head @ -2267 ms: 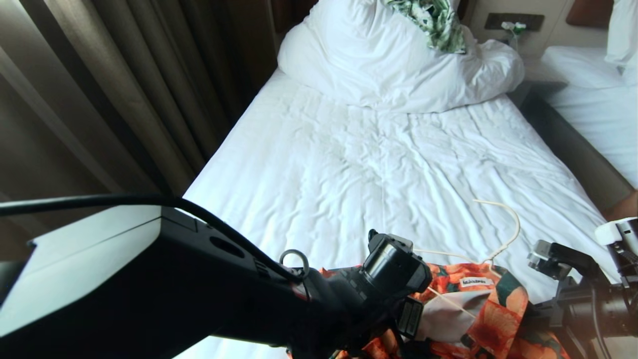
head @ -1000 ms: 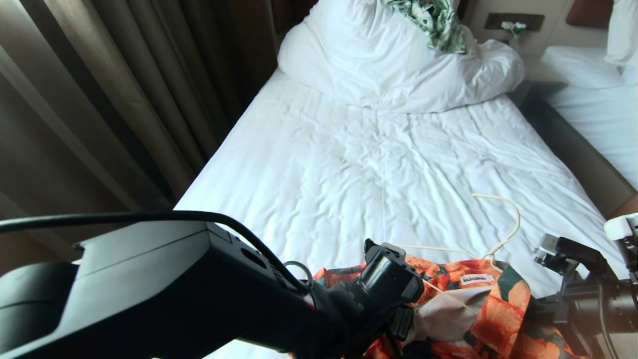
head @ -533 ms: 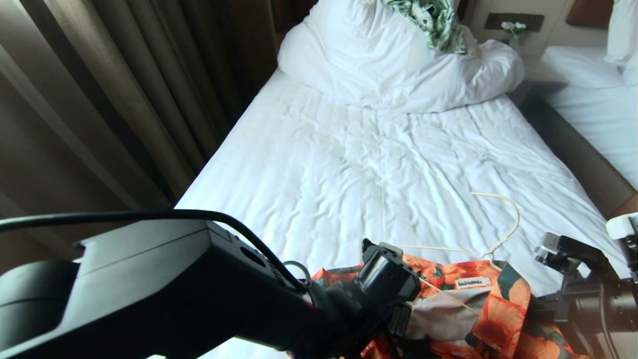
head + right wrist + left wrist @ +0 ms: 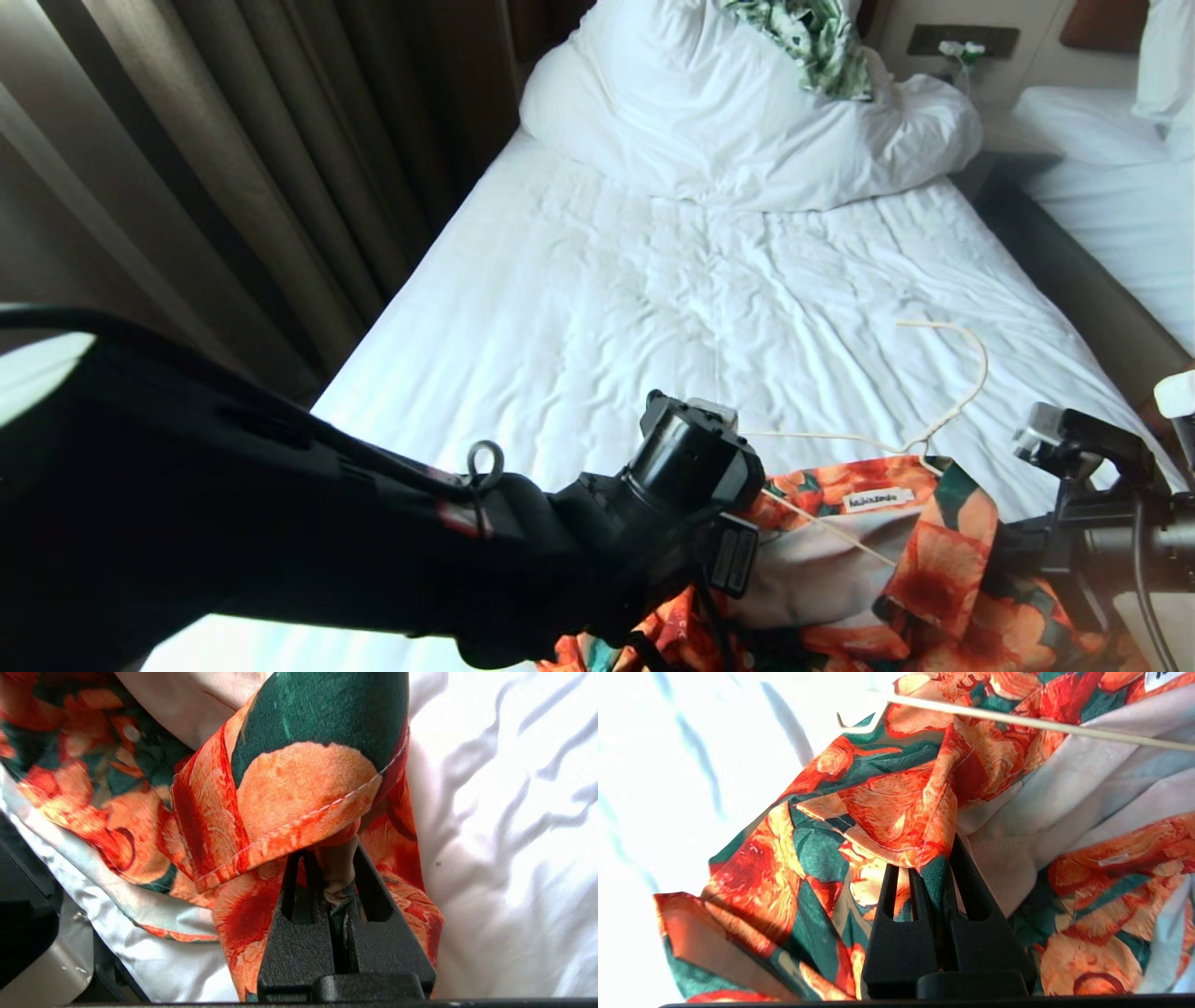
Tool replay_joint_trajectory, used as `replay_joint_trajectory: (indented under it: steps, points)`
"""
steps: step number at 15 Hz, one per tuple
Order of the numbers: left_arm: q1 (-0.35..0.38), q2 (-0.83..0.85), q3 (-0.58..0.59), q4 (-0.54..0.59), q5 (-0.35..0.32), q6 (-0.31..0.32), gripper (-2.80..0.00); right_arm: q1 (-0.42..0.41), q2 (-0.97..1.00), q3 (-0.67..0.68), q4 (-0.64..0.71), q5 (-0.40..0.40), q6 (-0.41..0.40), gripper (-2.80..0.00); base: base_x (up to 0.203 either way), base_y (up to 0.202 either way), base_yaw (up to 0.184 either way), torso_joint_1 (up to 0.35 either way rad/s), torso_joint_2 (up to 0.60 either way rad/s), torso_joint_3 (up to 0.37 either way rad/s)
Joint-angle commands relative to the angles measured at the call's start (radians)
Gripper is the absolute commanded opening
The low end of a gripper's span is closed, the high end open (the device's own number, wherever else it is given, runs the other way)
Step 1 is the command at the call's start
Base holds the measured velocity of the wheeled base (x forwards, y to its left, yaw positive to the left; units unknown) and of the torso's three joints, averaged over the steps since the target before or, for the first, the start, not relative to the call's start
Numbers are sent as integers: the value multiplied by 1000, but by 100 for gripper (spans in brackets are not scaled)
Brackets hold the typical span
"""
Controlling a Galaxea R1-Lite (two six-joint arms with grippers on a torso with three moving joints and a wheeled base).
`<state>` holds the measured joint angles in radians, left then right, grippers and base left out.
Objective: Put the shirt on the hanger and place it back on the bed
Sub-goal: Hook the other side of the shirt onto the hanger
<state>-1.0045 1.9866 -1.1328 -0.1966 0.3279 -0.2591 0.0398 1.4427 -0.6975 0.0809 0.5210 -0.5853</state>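
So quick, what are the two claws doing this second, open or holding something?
Left gripper: jaws shut on a fold of the shirt.
Right gripper: jaws shut on another fold of the shirt.

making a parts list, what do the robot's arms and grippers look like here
Both arms are black. The left arm has a bulky casing with a thin black cable along it, looping near the wrist, and a round black camera housing. The left gripper and right gripper have matte black tapered fingers with slot cut-outs. The right arm carries a silver-grey block.
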Motion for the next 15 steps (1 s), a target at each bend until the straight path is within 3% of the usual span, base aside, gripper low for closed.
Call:
replay_joint_trajectory:
  steps: [1, 8, 11, 15]
  points:
    - [6, -64, 1, 28, 2, -2, -280, 0, -32, -21, 2, 45, -2, -280, 0, 0, 0, 0, 0, 0]
    - [129, -197, -60, 269, -18, 26, -280, 2, -92, -101, -2, 229, 21, -280, 0, 0, 0, 0, 0, 0]
    - [150, -218, -73, 348, -70, 24, -280, -6, -93, -95, -77, 263, 25, -280, 0, 0, 0, 0, 0, 0]
    - [194, -206, -73, 352, -69, 29, -280, -19, -126, -73, -79, 284, 21, -280, 0, 0, 0, 0, 0, 0]
